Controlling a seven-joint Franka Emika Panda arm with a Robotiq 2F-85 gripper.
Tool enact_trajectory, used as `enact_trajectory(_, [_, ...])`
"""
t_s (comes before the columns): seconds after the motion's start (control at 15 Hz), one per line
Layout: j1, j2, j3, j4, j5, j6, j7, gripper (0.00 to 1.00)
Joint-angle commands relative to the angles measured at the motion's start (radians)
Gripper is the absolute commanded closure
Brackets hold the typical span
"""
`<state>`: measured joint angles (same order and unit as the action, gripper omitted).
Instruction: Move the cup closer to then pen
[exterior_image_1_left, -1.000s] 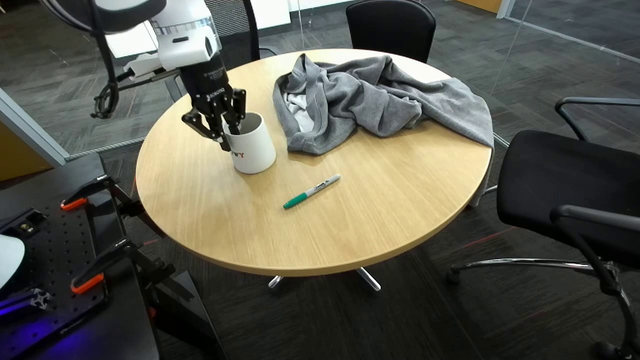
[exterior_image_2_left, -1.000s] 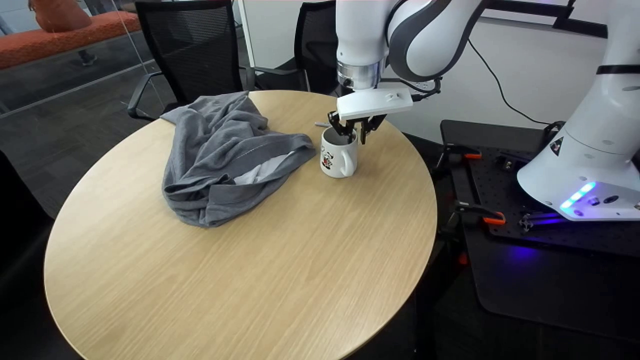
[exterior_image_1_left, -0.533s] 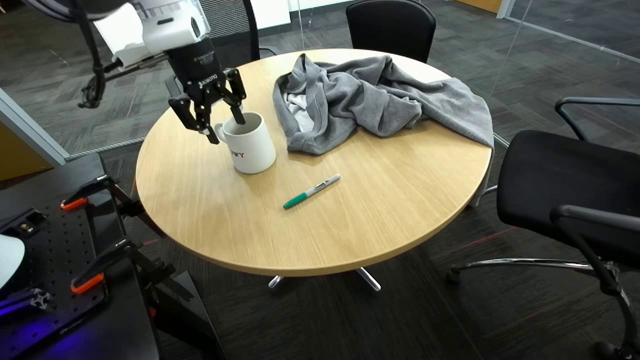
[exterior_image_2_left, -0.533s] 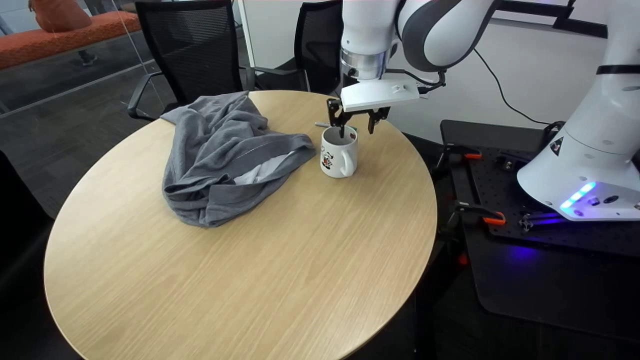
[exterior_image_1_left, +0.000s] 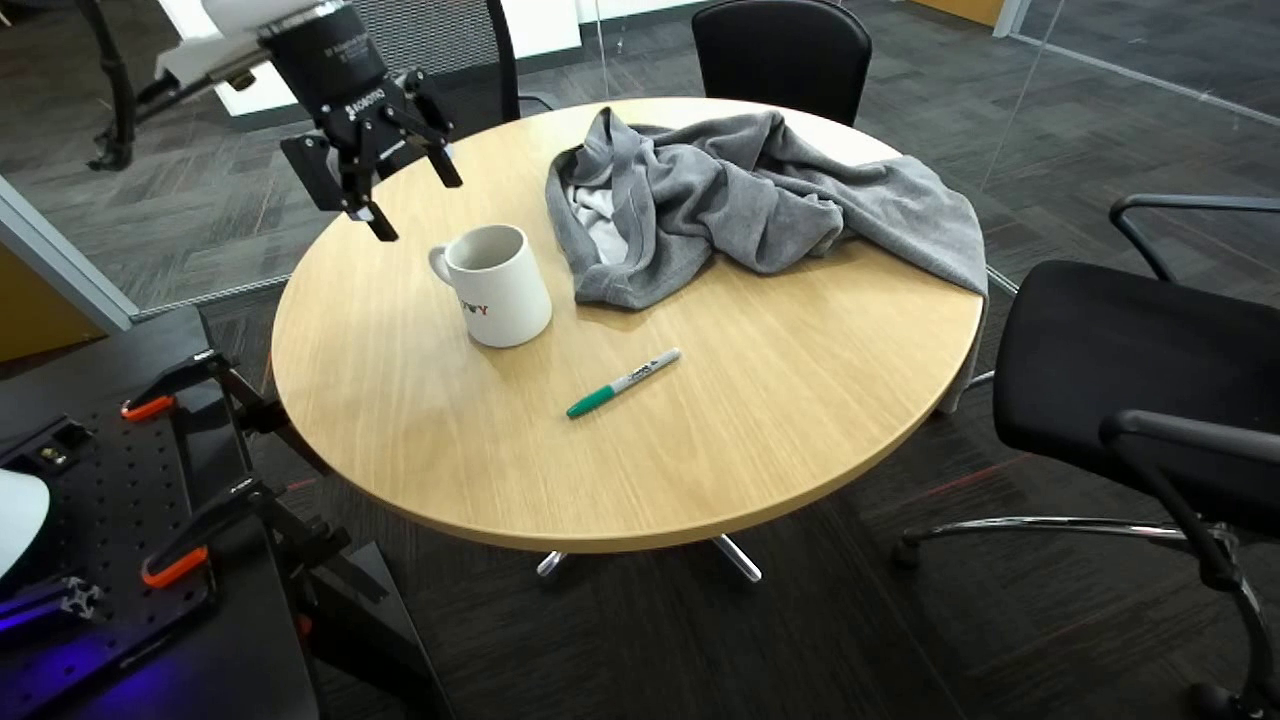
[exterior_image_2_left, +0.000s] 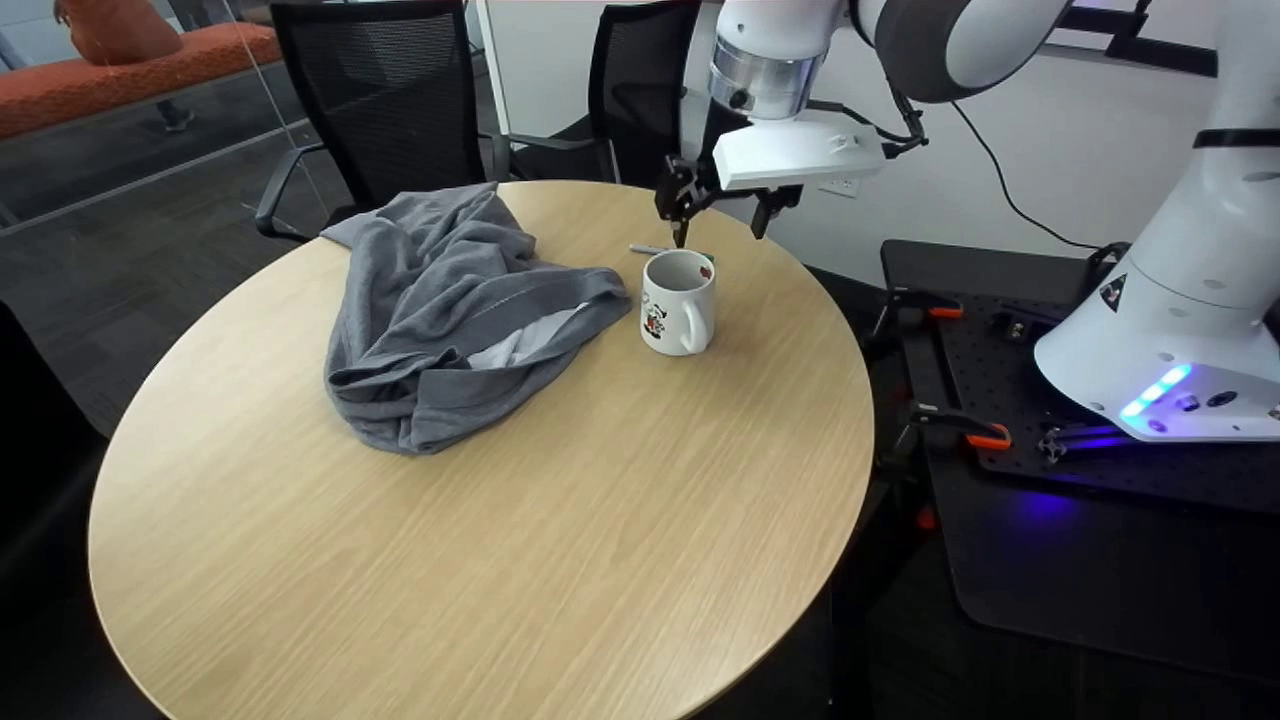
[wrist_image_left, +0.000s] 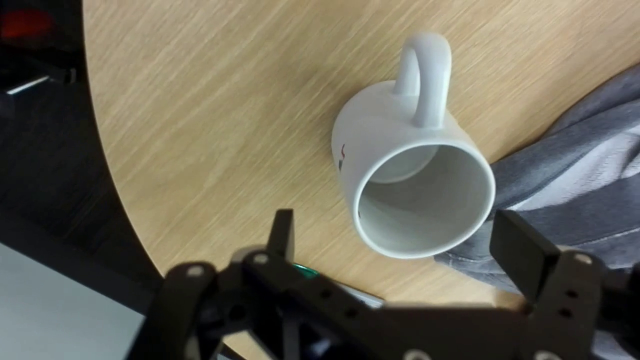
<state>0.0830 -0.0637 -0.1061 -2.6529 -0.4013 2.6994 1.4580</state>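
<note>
The cup, a white mug (exterior_image_1_left: 510, 300) with a side handle, stands upright on the round table in both exterior views. A pen (exterior_image_1_left: 622, 383) with a green cap and grey body lies a short way from it; in an exterior view the pen (exterior_image_2_left: 650, 249) is partly hidden behind the mug (exterior_image_2_left: 672, 318). My gripper (exterior_image_1_left: 420, 211) hangs above the mug, apart from it, jaws spread wide with nothing between them. Seen from the wrist, the mug (wrist_image_left: 380, 117) has its mouth towards my gripper (wrist_image_left: 394, 220), and the fingers cover part of the pen (wrist_image_left: 305, 271).
A crumpled grey cloth (exterior_image_1_left: 720, 190) lies on the table (exterior_image_1_left: 480, 450), close beside the mug, and in an exterior view its end hangs over the edge. Black chairs (exterior_image_1_left: 785, 50) stand around the table. A dark stand with orange-tipped clamps (exterior_image_2_left: 985, 438) carries the robot's base.
The jaws have opened and let go of the mug's rim. My gripper has risen up and away from it, while mug, pen and cloth have stayed in place.
</note>
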Motion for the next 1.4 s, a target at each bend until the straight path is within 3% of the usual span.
enact_trajectory(0.0, [-0.041,-0.139,0.076,-0.074,0.021,0.018,-0.089,0.0])
enact_trajectory(0.27, [-0.034,-0.218,0.127,-0.073,0.136,-0.029,-0.278,0.0])
enact_trajectory(0.67, [-0.025,-0.286,0.146,-0.003,0.38,-0.235,-0.56,0.0])
enact_trajectory(1.0, [-0.051,-0.292,0.168,0.062,0.396,-0.365,-0.638,0.0])
enact_trajectory(1.07, [-0.061,-0.287,0.18,0.035,0.388,-0.312,-0.609,0.0])
enact_trajectory(1.33, [-0.064,-0.287,0.183,0.049,0.387,-0.331,-0.62,0.0])
